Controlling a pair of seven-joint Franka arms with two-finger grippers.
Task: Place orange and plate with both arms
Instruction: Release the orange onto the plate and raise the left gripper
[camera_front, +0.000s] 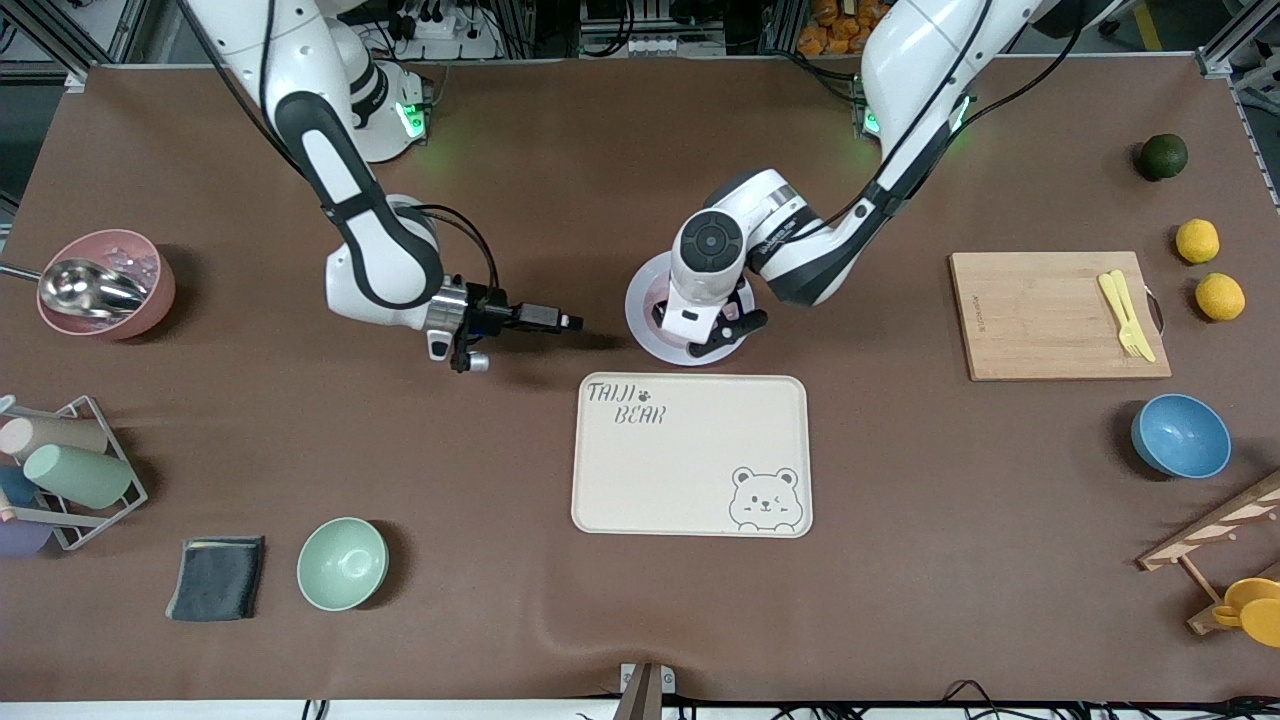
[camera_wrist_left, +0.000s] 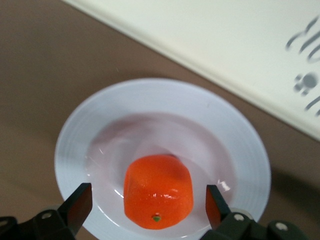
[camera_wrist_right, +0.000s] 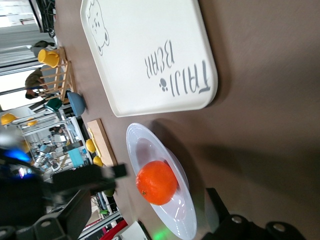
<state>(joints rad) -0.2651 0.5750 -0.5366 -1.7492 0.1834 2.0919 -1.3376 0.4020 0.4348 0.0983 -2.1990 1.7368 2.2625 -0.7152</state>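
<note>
The orange (camera_wrist_left: 159, 187) lies in the well of the white plate (camera_wrist_left: 225, 125), stem end up. The plate (camera_front: 640, 310) rests on the brown mat beside the cream bear-print tray (camera_front: 690, 455), farther from the front camera than the tray. My left gripper (camera_front: 722, 338) hangs straight over the plate, hiding the orange in the front view. It is open, with its fingers (camera_wrist_left: 77, 207) on either side of the fruit and clear of it. My right gripper (camera_front: 568, 322) is low over the mat beside the plate, toward the right arm's end, level and open, nothing held. It faces the orange (camera_wrist_right: 156, 182) and the plate (camera_wrist_right: 145, 145).
A pink bowl (camera_front: 105, 285) holding a metal scoop, a cup rack (camera_front: 70, 470), a dark cloth (camera_front: 215, 578) and a green bowl (camera_front: 342, 563) are at the right arm's end. A cutting board (camera_front: 1040, 315), two lemons (camera_front: 1197, 240), a dark green fruit (camera_front: 1162, 156) and a blue bowl (camera_front: 1180, 435) are at the left arm's end.
</note>
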